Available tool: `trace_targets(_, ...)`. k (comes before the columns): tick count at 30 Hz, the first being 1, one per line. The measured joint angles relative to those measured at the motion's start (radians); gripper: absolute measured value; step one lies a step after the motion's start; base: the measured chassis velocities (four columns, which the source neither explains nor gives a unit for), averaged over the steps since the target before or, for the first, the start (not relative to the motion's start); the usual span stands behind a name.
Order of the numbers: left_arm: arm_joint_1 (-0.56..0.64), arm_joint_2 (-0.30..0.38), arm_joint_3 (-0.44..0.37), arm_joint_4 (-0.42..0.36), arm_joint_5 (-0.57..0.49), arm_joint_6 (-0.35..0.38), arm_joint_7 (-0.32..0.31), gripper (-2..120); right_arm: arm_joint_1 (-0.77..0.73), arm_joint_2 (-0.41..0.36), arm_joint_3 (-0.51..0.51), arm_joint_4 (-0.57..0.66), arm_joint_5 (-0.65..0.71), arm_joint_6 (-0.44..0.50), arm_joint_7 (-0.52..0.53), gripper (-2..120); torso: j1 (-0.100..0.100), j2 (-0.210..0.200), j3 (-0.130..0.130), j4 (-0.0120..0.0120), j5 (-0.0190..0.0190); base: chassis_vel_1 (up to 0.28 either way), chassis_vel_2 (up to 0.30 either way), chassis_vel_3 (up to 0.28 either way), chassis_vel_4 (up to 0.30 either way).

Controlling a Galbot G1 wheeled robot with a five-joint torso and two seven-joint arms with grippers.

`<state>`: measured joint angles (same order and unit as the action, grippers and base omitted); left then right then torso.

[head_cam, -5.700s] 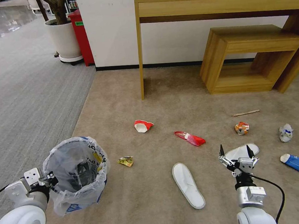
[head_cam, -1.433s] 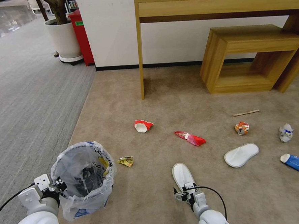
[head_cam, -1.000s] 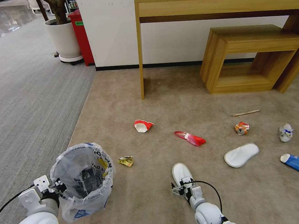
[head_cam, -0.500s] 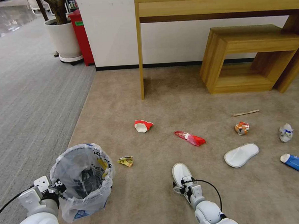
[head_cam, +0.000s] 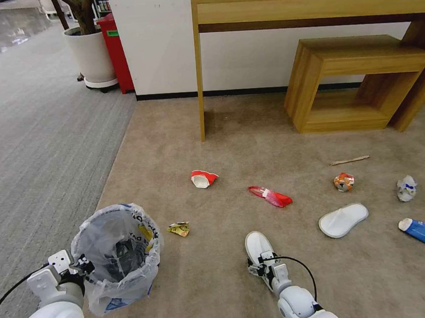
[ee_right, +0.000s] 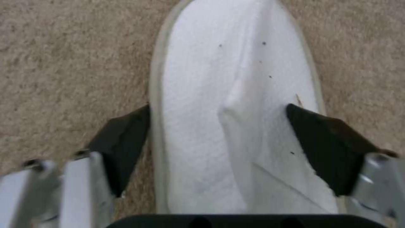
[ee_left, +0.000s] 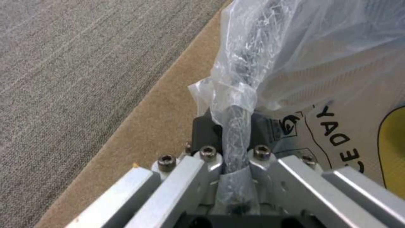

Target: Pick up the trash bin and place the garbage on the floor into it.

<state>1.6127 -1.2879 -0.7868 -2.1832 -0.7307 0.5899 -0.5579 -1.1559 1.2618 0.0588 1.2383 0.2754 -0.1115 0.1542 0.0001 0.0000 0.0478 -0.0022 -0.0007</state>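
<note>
Carpet [head_cam: 249,128] in my head view carries the near white slipper [head_cam: 257,245] with the right pincer [head_cam: 258,267] low over it. My right wrist view shows its fingers [ee_right: 122,142] spread, straddling the slipper, one touching its edge. My left wrist view shows the left pincer [ee_left: 234,144] pinching the trash bin [head_cam: 116,253] rim.

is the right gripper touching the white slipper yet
Touching. In the right wrist view the right gripper straddles the near white slipper: one dark fingertip lies on its upper, the other presses against its edge. No lift visible.
</note>
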Motion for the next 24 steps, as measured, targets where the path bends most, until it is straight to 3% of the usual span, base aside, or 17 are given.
trace_targets(3,0.000,0.000,0.000,0.003,0.001,-0.001,0.001,0,-0.006,-0.004,0.003,0.012,-0.003,0.001,0.001,64,0.000,0.000,0.000,0.0000,-0.0001,0.000,0.000,0.000,0.000)
trace_targets(5,-0.001,0.000,0.000,0.004,0.002,-0.002,0.001,0,-0.008,-0.005,0.004,0.016,-0.003,0.001,0.001,61,0.000,0.000,0.000,0.0000,0.0000,0.000,0.000,0.000,0.000)
trace_targets(19,-0.001,-0.004,0.003,0.001,0.006,-0.008,0.004,0,-0.013,-0.011,0.011,0.024,-0.013,0.005,0.002,58,0.000,0.000,0.000,0.0000,-0.0001,0.000,0.000,0.000,0.000)
trace_targets(24,-0.002,-0.007,0.006,0.003,0.010,-0.011,0.005,0,-0.014,-0.010,0.012,0.020,-0.018,0.006,0.004,45,0.000,0.000,0.000,0.0000,-0.0001,0.000,0.000,0.000,0.000)
